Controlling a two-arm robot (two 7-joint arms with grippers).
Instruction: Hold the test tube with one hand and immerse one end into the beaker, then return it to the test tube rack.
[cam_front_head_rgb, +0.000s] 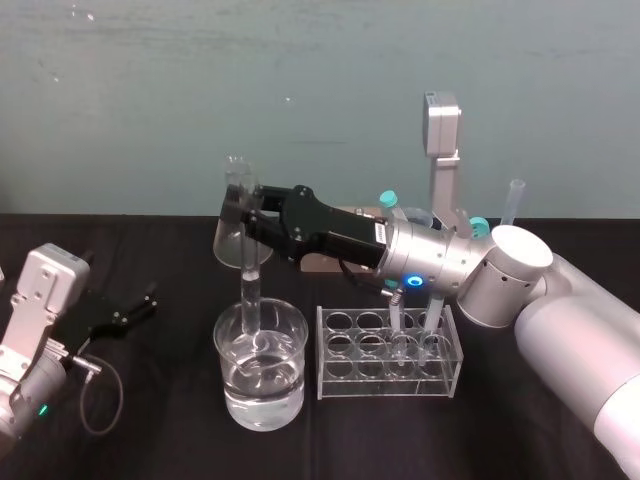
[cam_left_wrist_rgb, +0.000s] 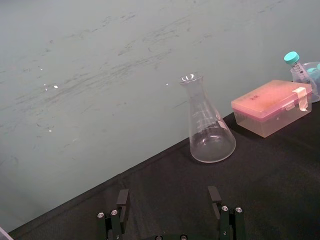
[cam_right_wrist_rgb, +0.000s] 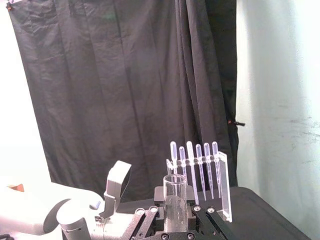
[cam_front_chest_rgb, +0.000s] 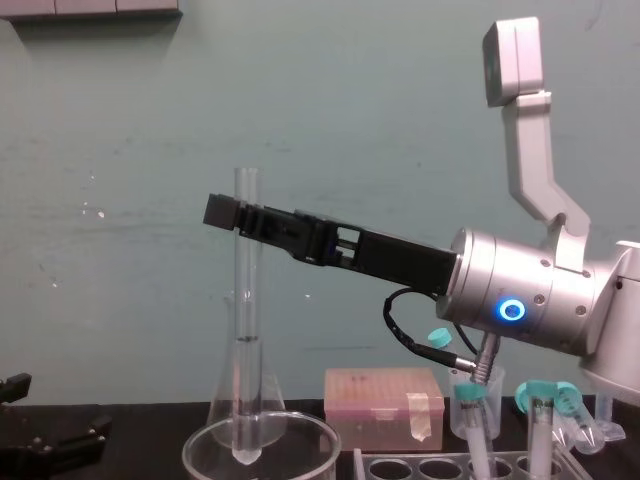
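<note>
Glass is what we are handling, and thin glass at that: the test tube is hanging upright over the beaker, with its rounded lower end down inside the beaker's mouth and below the rim, though we are not managing to tell whether it is touching the water. The right gripper is reaching across from the far side of the test tube rack, which is standing just beside the beaker on the table, and its fingers are clamping the tube high up, just under the flared rim. We are judging the tube to be light and stiff but brittle, and smooth enough to slide if the squeeze is slack, so we are wanting a firm yet modest pinch on the straight wall rather than on the flare, where the glass is likeliest to chip. Gripping so high is leaving a long length below the fingers, so any tilt is swinging the lower end toward the beaker's thick wall; a straight lift is looking safest to us. A wetted end is going to be slippery and dripping on the way to the rack, whose holes nearest the beaker are looking free. The left gripper is hanging parked above the table, well apart from the beaker on the side away from the rack, its fingers spread open and gripping nothing.
</note>
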